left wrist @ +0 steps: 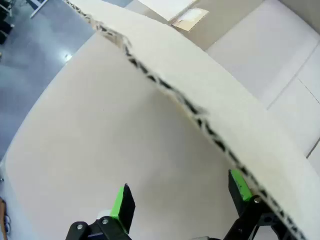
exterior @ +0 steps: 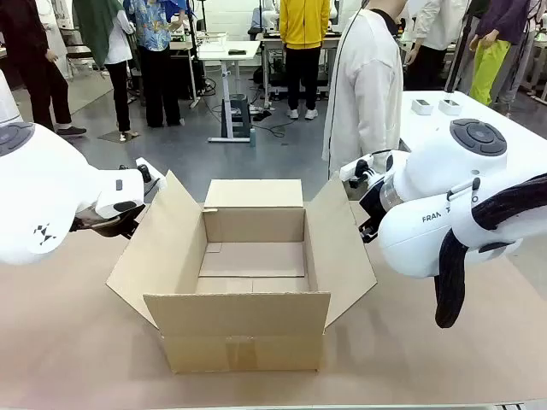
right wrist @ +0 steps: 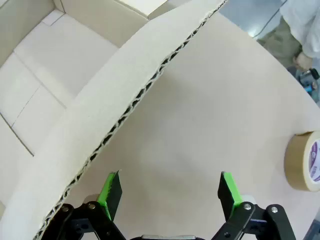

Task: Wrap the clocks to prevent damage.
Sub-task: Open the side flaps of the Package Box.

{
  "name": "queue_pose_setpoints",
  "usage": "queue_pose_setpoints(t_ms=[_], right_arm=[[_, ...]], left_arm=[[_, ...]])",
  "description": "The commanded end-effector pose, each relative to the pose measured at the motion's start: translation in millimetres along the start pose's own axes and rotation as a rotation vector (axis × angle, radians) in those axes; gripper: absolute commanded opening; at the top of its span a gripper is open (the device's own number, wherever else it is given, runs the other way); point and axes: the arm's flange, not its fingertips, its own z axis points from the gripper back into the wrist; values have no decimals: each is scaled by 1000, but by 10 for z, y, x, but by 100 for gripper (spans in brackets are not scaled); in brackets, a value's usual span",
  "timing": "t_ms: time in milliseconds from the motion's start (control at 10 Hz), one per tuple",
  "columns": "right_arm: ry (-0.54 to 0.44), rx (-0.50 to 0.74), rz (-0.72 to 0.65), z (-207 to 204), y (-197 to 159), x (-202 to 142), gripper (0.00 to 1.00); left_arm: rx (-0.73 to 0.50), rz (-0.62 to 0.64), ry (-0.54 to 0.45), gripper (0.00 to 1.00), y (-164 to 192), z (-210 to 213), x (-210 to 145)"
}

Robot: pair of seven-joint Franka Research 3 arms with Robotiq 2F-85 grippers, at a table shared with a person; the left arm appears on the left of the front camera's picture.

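1. Open cardboard box (exterior: 239, 329) at mid-desk (exterior: 68, 350), flaps turned outward.
2. Left gripper (left wrist: 182, 195): spread wide, empty, over bare desk just outside left flap (left wrist: 210, 100).
3. Right gripper (right wrist: 170, 192): spread wide, empty, just outside right flap (right wrist: 125, 95); tape roll (right wrist: 302, 161) on desk nearby.

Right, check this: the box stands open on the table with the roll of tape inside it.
Wrong place: the box stands open on the table, but the roll of tape lies on the table outside it; the right wrist view shows it.

Box (exterior: 248, 333) and tape (right wrist: 305, 160) on table (exterior: 68, 342)
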Motion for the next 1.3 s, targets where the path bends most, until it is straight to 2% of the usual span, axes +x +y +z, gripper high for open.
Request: queue_pose_setpoints(t_ms=[0,1100,1200], right_arm=[[0,0,0,0,0,0,100],[0,0,0,0,-1,0,100],[-59,-45,44,433,46,153,100]], left_arm=[[0,0,0,100,0,0,0],[0,0,0,100,0,0,0],[0,0,0,100,0,0,0]])
